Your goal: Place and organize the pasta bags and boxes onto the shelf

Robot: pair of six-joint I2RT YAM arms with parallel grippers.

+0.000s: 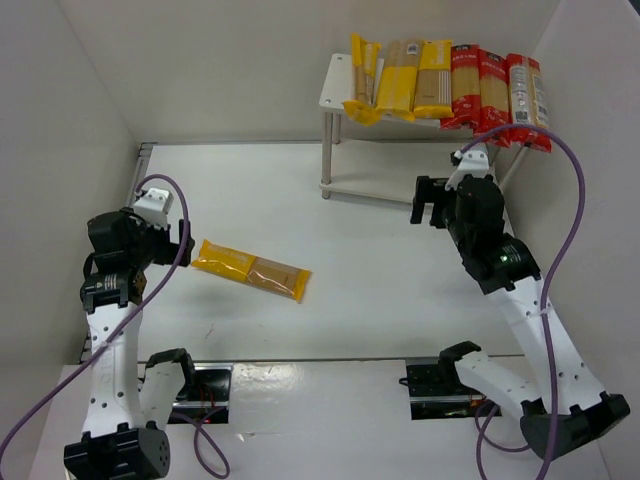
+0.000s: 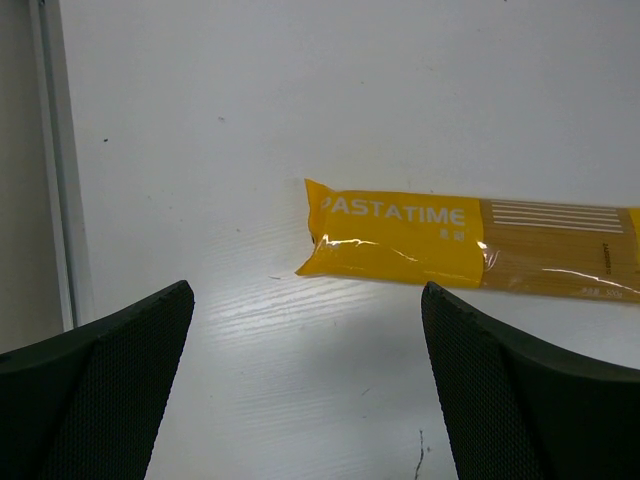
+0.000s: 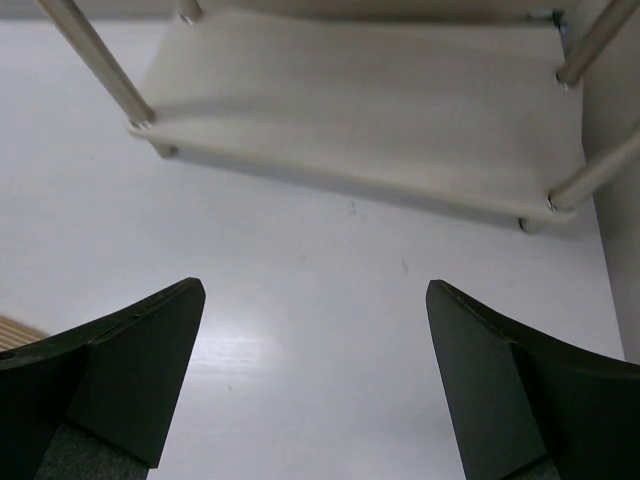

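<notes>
Yellow packet (image 1: 251,270) lies alone on the bench (image 1: 380,260), six packets (image 1: 432,78) sit on the shelf (image 1: 335,88), left fingers (image 2: 100,390) and right fingers (image 3: 110,370) are spread apart, holding nothing

L arm (image 1: 110,340) at frame left, elbow bent, wrist turned toward frame right; L claw (image 1: 186,246) spread wide, holding nothing. R arm (image 1: 530,300) at lower right reaches up-frame, leaning left; R claw (image 1: 428,204) also wide apart, empty.

Four yellow packets (image 1: 250,270), what look like three red packets (image 1: 493,85), and one shelf (image 1: 335,90).
</notes>
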